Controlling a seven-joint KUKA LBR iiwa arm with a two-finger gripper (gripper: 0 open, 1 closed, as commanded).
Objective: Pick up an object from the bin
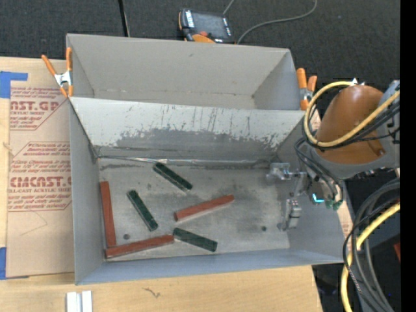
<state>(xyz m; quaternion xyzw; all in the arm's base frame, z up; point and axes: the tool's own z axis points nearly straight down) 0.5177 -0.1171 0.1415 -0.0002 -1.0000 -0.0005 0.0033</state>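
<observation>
My gripper (288, 195) hangs low at the bin's right side, close to the right wall. It is open, with bare floor and nothing else between its fingers. The nearest loose thing is a red-brown flat bar (203, 207), lying slanted on the floor well to the gripper's left. A dark green bar (195, 239) lies near the front wall, below and left of that red-brown bar. Another dark green bar (173, 176) lies slanted nearer the back of the floor.
A third dark green bar (142, 209) lies left of centre. Two more red-brown bars form an L in the front left corner: one (107, 214) along the left wall, the other (140, 246) along the front. The orange-covered arm with cables stands over the right rim.
</observation>
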